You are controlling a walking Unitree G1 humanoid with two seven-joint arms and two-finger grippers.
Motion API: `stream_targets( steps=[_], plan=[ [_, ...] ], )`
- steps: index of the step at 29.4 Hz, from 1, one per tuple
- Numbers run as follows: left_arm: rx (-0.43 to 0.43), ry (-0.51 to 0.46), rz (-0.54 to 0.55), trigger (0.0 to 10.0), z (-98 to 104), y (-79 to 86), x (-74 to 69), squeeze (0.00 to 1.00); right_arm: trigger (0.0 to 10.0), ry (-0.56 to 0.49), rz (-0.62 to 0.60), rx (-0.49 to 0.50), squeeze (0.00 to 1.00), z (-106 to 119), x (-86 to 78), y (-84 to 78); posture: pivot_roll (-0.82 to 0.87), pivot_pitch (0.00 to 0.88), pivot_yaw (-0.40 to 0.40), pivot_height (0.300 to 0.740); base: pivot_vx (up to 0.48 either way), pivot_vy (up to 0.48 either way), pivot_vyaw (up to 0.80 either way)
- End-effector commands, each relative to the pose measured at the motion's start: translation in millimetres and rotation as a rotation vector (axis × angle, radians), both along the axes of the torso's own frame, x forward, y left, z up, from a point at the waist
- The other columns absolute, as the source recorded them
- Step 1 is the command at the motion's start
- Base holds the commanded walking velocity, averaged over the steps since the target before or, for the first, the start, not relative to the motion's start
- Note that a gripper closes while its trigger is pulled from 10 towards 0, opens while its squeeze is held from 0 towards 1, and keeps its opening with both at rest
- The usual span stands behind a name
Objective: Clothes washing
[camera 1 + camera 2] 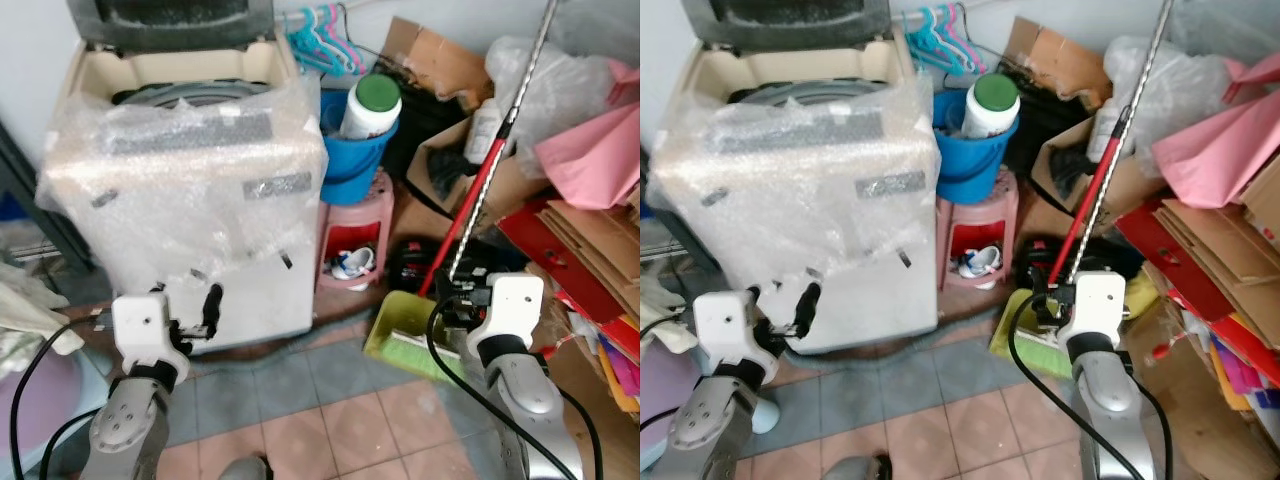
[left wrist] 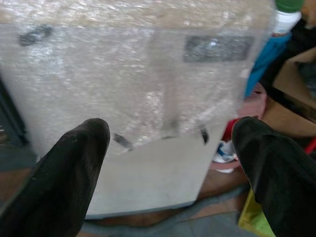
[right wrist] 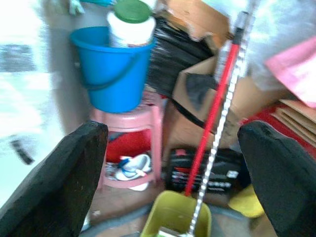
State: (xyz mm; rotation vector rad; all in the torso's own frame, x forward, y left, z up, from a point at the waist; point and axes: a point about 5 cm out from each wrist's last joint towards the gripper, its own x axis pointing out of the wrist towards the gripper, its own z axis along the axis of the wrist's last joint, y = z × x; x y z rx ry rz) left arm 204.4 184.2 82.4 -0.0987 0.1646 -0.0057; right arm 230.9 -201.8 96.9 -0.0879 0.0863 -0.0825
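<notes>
Tiled floor [image 1: 330, 420] in pink and grey squares runs up to a cluttered corner against a pale wall. Straight ahead of the left jaws [image 2: 170, 163] stands a top-loading washing machine [image 1: 190, 190], its lid raised and its cream body draped in clear bubble wrap [image 1: 180, 170]; the two black fingers [image 2: 64, 168] of these jaws are spread wide apart and hold nothing, with the machine's front panel showing between them, near but not touched. The right jaws [image 3: 173, 168] are likewise wide apart and empty. Between their fingers, a little way ahead, sits a pink plastic stool [image 3: 131, 126] bearing a blue bucket [image 3: 108, 69], and a white bottle with a green cap [image 3: 131, 22] stands in the bucket. Beneath the stool's seat lies a white and blue shoe [image 3: 131, 168]. Just below and ahead of the right jaws a yellow-green dustpan [image 1: 405, 325] rests on the floor, its red handle standing up, and a green-bristled broom with a metal handle stands in it. Beyond the right jaws, towards the robot's right, cardboard boxes [image 1: 590, 250], pink sheets [image 1: 590, 150] and a clear plastic bag [image 1: 560, 80] are piled up. Turquoise and pink clothes hangers [image 1: 320, 40] hang behind the bucket.
</notes>
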Motion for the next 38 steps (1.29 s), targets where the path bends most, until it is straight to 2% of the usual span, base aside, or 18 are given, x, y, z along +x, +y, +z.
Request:
stream_targets(
  steps=[1,2,3,4,5,6,15,16,17,18,24,38],
  plan=[
    [0.005,-0.006,-0.011,0.0,4.0,-1.6,1.7,0.0,2.2,-0.017,-0.004,-0.003,0.95,4.3,1.0,-1.0,-0.09,0.0,-0.008,0.74,0.0,0.0,0.0],
    [0.004,-0.007,-0.012,0.0,4.6,-2.6,2.6,0.0,7.7,-0.02,0.007,-0.009,0.91,4.6,1.8,-1.1,-0.09,0.0,-0.011,0.74,0.0,0.0,0.0],
    [0.002,-0.006,-0.01,0.0,4.7,-2.5,2.8,0.0,5.5,-0.021,0.007,-0.006,0.92,4.5,1.8,-1.0,-0.09,0.0,-0.011,0.74,0.0,0.0,0.0],
    [0.001,-0.005,-0.008,0.0,4.6,-2.4,2.9,0.0,4.4,-0.023,0.01,0.003,0.92,4.5,1.8,-0.6,-0.09,0.0,-0.011,0.74,0.0,0.0,0.0],
    [0.0,-0.003,0.001,0.0,4.7,-1.6,3.0,0.0,0.0,-0.028,0.011,0.011,0.25,4.9,1.3,-0.2,-0.09,0.0,-0.012,0.74,0.0,0.0,0.0],
    [-0.002,0.0,0.01,0.0,4.8,-0.7,3.1,0.0,0.0,-0.032,0.012,0.016,0.0,5.6,0.8,0.4,-0.09,0.0,-0.012,0.74,0.0,0.0,0.0],
    [0.012,0.013,0.015,0.0,5.2,1.7,2.5,0.0,0.0,-0.022,0.02,0.026,0.0,3.7,1.3,3.5,-0.08,0.0,-0.007,0.74,0.0,0.0,0.0],
    [0.009,0.017,0.013,10.0,5.0,1.7,2.5,0.0,3.8,-0.023,0.016,0.033,0.34,3.9,1.2,3.6,-0.08,0.0,-0.006,0.74,0.0,0.0,0.0],
    [0.006,0.02,0.011,10.0,4.8,1.7,2.5,0.0,3.8,-0.024,0.013,0.039,0.34,4.1,1.0,3.6,-0.08,0.0,-0.006,0.74,0.0,0.0,0.0],
    [0.031,0.032,0.023,10.0,4.6,3.2,1.9,1.0,10.0,-0.027,0.018,0.061,1.0,4.5,0.7,5.1,-0.08,0.0,-0.003,0.74,0.0,0.0,0.0],
    [0.064,0.063,0.026,10.0,1.9,4.1,2.5,1.0,10.0,-0.023,0.029,0.055,1.0,3.6,0.2,7.1,-0.07,0.0,0.003,0.74,0.0,0.0,0.09],
    [0.082,0.085,0.035,10.0,1.0,4.3,7.6,1.0,10.0,-0.031,0.028,0.085,1.0,4.4,5.4,5.3,-0.07,0.0,0.0,0.74,0.0,0.0,0.8]
  ],
)
